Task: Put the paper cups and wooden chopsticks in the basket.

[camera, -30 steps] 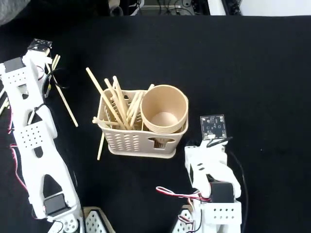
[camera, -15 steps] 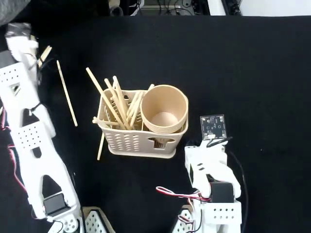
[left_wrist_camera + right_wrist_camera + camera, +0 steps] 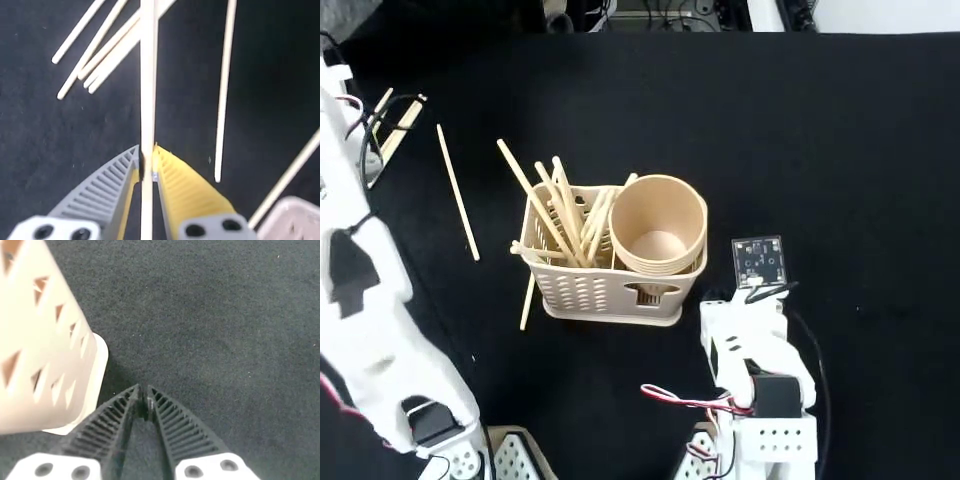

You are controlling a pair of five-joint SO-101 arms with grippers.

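My left gripper (image 3: 146, 152) is shut on two wooden chopsticks (image 3: 148, 75), held above the black table at the far left. Several more chopsticks (image 3: 100, 45) lie fanned out below it, and a single one (image 3: 223, 90) lies beside them. From above, the left arm (image 3: 350, 260) stands along the left edge, with loose chopsticks (image 3: 398, 122) near its tip. The beige basket (image 3: 605, 292) in the middle holds several chopsticks (image 3: 560, 215) and stacked paper cups (image 3: 658, 225). My right gripper (image 3: 144, 392) is shut on nothing, low beside the basket (image 3: 40, 340).
One chopstick (image 3: 457, 192) lies on the cloth left of the basket. Another (image 3: 527, 300) leans at the basket's near-left corner. The right arm (image 3: 760, 380) sits at the near right. Cables and gear line the table's far edge.
The left arm has risen and swung towards the far-left corner, carrying two chopsticks. The single chopstick left of the basket shifted slightly. The right arm stayed still.
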